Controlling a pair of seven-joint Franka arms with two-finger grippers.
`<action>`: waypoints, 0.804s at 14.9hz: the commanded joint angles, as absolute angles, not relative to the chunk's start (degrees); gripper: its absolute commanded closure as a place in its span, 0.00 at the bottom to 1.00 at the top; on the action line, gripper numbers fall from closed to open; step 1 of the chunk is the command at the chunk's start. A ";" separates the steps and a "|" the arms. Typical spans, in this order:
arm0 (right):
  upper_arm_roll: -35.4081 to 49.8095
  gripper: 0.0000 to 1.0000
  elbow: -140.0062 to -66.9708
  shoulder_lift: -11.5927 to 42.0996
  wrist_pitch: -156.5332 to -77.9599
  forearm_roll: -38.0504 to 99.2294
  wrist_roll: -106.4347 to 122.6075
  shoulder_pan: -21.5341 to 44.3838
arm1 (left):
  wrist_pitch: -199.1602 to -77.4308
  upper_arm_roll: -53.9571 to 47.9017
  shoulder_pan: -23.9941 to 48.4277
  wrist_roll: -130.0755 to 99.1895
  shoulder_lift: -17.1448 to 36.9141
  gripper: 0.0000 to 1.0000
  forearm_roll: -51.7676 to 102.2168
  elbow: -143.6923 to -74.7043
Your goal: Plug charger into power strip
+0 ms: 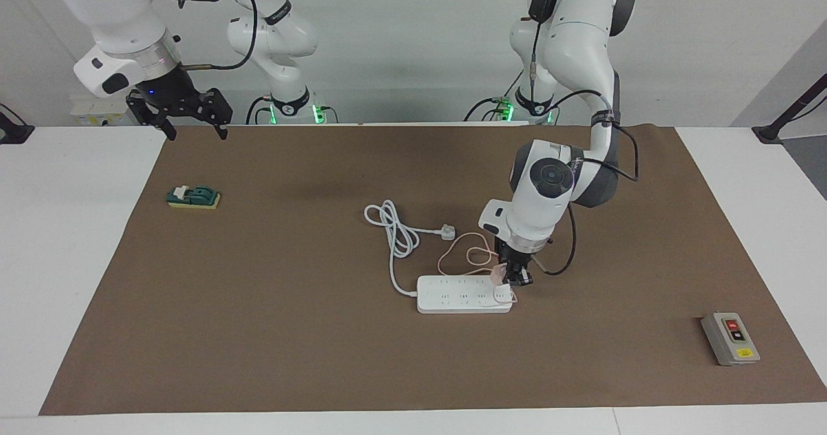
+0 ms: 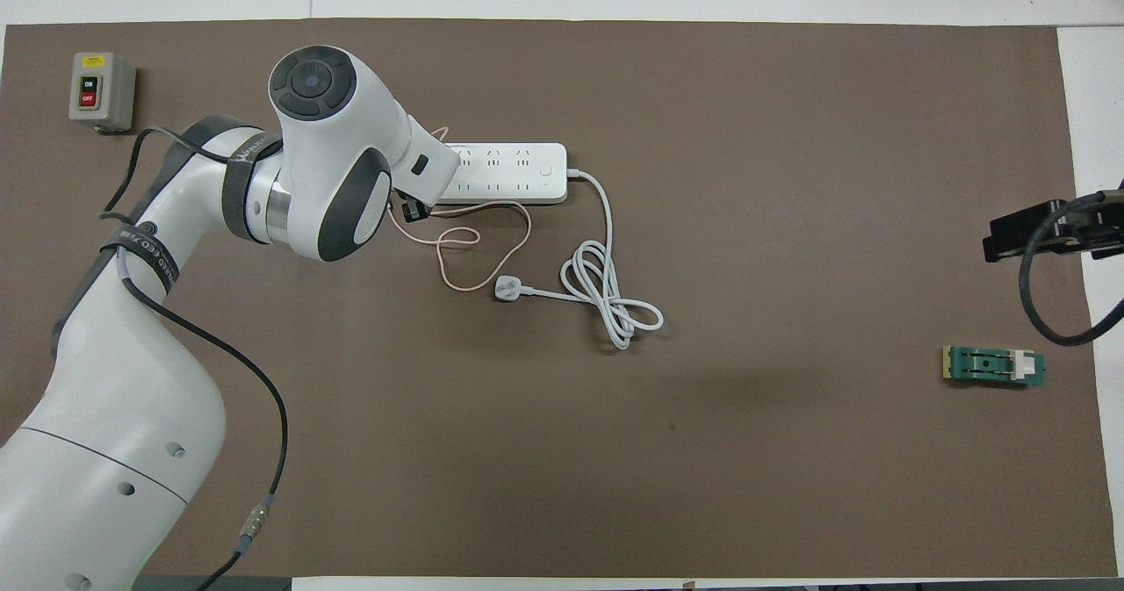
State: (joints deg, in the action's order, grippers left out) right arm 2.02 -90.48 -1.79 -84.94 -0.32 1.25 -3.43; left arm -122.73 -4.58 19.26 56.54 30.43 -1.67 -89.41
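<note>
From the facing view, I see my left gripper (image 1: 515, 278) down at the power strip (image 1: 462, 295), its fingers clamped on the charger (image 1: 498, 271), a small pale pink cube held just over the strip's end toward the left arm's end of the table. Whether its prongs are seated I cannot tell. The strip is a long white plastic bar with rows of socket holes. At its 12 o'clock the thin pink cable (image 1: 462, 254) curls in loose loops, and at about 11 o'clock lie the coiled thick white cord (image 1: 395, 229) and its white three-pin plug (image 1: 446, 232). A grey box with red and black buttons (image 1: 730, 339) sits at the strip's 4 o'clock, well apart. A green block (image 1: 193, 197) lies at 10 o'clock. My right gripper (image 1: 191, 128) waits with jaws spread wide, holding nothing, over the brown mat's (image 1: 291, 331) edge.

In the overhead view, the left arm's white wrist covers the charger and the strip's end; the cable loops lie at the strip's 6 o'clock, the grey box at its 10 o'clock.
</note>
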 commanded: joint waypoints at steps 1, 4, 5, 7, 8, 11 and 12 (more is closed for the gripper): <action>2.37 0.00 -90.97 -2.29 -84.73 -0.26 0.53 -4.04 | -126.47 -4.57 20.74 59.23 30.32 1.00 -0.18 -92.37; 2.37 0.00 -90.97 -2.29 -84.73 -0.26 0.53 -4.04 | -125.69 -4.57 20.74 59.06 30.24 1.00 0.09 -92.37; 2.37 0.00 -90.97 -2.29 -84.73 -0.26 0.53 -4.04 | -125.60 -4.57 20.74 59.06 30.32 1.00 0.09 -92.20; 2.37 0.00 -90.97 -2.29 -84.73 -0.26 0.53 -4.04 | -123.58 -4.57 20.74 59.06 30.67 1.00 0.09 -91.32; 2.37 0.00 -90.97 -2.29 -84.73 -0.26 0.53 -4.04 | -123.23 -4.57 20.74 59.06 30.67 1.00 0.17 -91.23; 2.37 0.00 -90.97 -2.29 -84.73 -0.26 0.53 -4.04 | -121.82 -4.66 20.22 59.32 31.20 1.00 0.53 -89.83; 2.37 0.00 -90.97 -2.29 -84.73 -0.26 0.53 -4.04 | -121.56 -4.66 20.13 59.33 31.20 1.00 1.40 -89.74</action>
State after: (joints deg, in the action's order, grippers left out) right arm 2.02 -90.48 -1.79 -84.94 -0.32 1.25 -3.43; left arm -122.93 -4.55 19.27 58.46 30.19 -1.50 -89.76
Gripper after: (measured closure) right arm 0.000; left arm 0.683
